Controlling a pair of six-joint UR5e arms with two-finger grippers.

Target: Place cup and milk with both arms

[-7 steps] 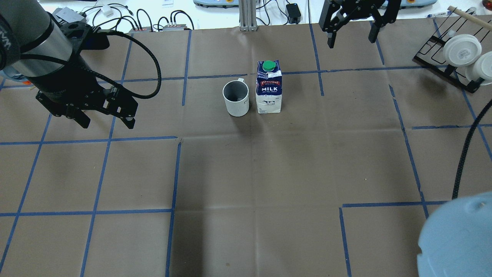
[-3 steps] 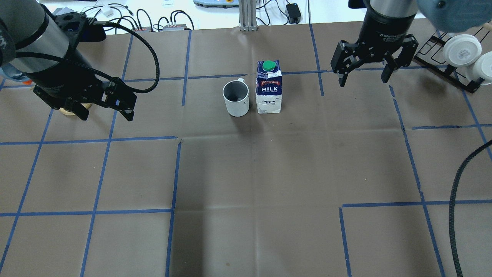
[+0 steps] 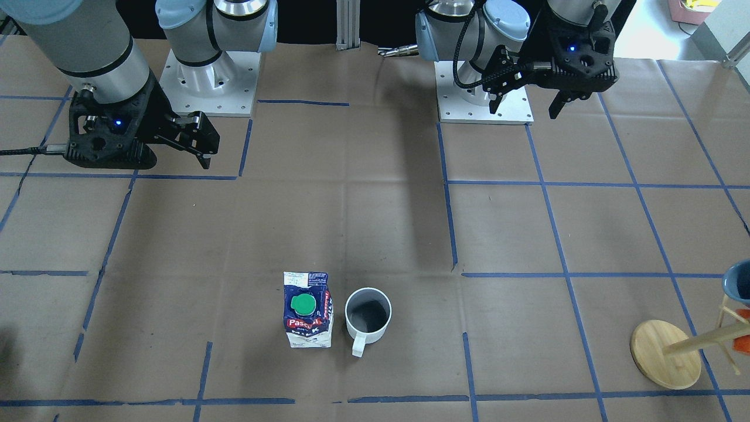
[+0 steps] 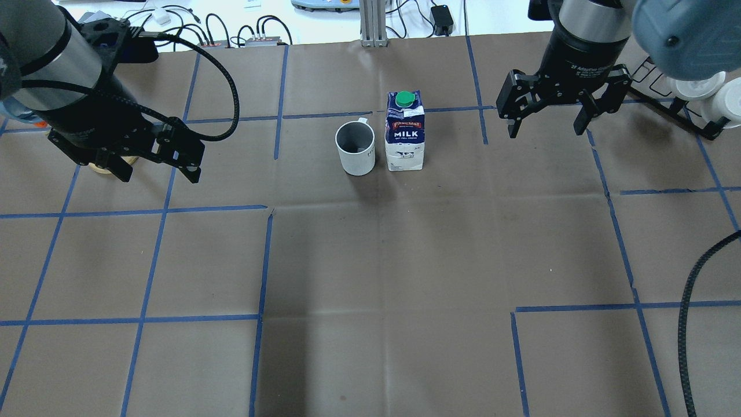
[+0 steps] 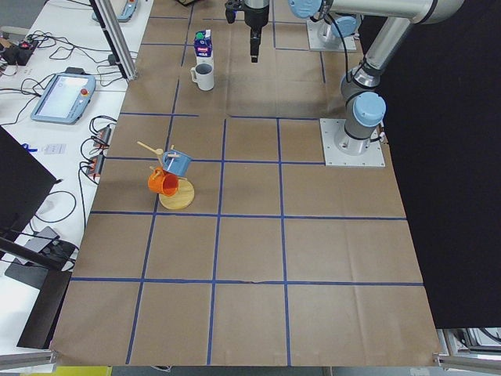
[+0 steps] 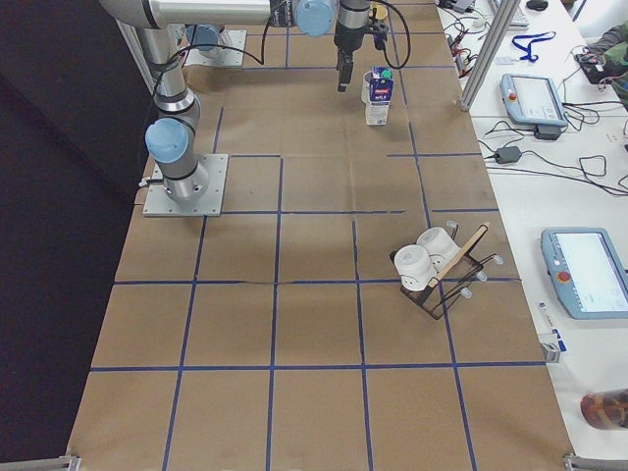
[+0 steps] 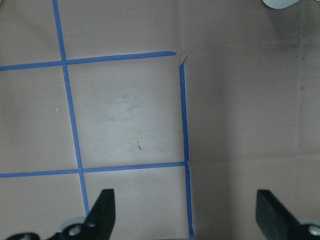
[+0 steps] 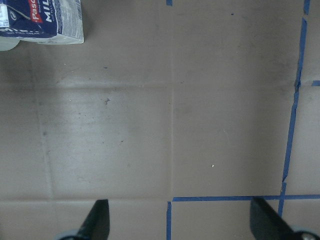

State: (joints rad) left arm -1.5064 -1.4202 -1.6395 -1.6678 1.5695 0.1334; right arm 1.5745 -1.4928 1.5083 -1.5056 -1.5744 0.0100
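The cup [image 4: 355, 147], a white mug with a dark grey inside, stands upright at the table's middle back, just left of the milk [image 4: 405, 130]. The milk is a blue and white carton with a green cap. In the front-facing view the cup [image 3: 368, 316] has its handle toward the camera, with the milk [image 3: 307, 310] beside it. My left gripper [image 4: 159, 174] is open and empty, far left of the cup. My right gripper [image 4: 546, 130] is open and empty, well right of the milk. The right wrist view shows the milk's base [image 8: 42, 20] at the top left.
A wooden mug tree [image 3: 665, 354] with a blue and an orange mug stands at the table's left end, its base [image 4: 104, 168] partly hidden by my left gripper in the top view. A black wire rack [image 4: 694, 81] with white cups sits at the back right. A black cable [image 4: 689, 324] hangs front right.
My right arm has swung in from the table's far back edge and its open gripper now hangs right of the milk. My left gripper has shifted slightly back. The cup and milk have not moved.
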